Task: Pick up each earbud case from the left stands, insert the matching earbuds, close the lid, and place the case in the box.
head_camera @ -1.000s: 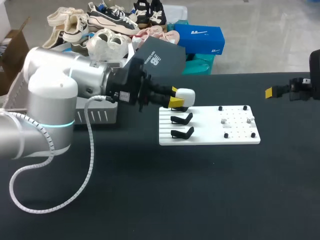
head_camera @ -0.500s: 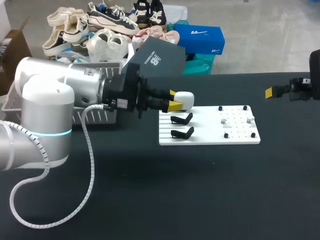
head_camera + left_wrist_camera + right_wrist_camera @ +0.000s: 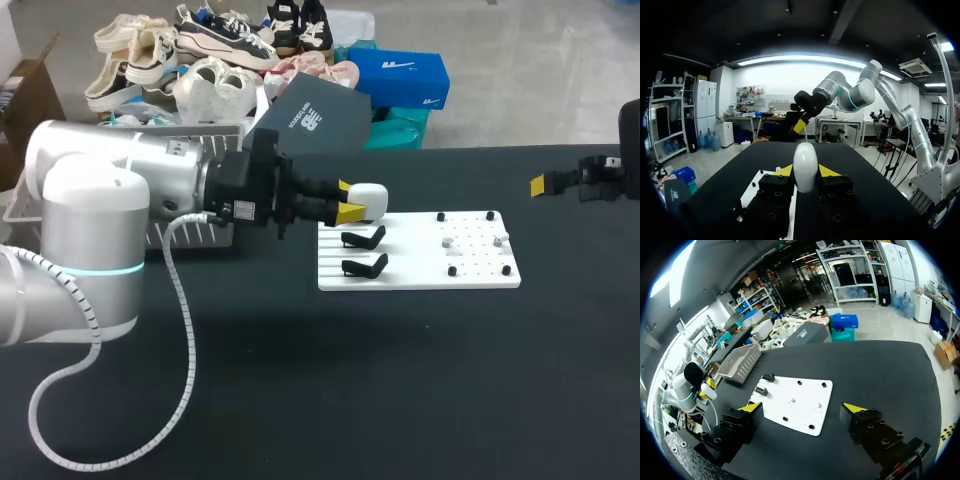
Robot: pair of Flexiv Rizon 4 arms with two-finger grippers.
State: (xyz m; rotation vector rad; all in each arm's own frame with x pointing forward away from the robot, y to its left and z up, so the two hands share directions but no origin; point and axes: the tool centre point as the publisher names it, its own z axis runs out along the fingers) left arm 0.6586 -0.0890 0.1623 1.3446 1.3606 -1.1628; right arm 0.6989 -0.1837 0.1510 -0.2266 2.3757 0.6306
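Black table (image 3: 400,400) carried white board (image 3: 420,272). Left arm (image 3: 110,210) extended over board's left end. Right tool (image 3: 805,407) hung wide open, well apart near table's right edge. 3 black stands (image 3: 366,238) sat on board's left part. Left tool (image 3: 350,204) clamped white earbud case (image 3: 371,194) just above them.

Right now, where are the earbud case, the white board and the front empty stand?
earbud case (image 3: 805,167): left wrist view, middle of its white shell.
white board (image 3: 410,266): head view, bare front part.
front stand (image 3: 366,266): head view, its black cradle.
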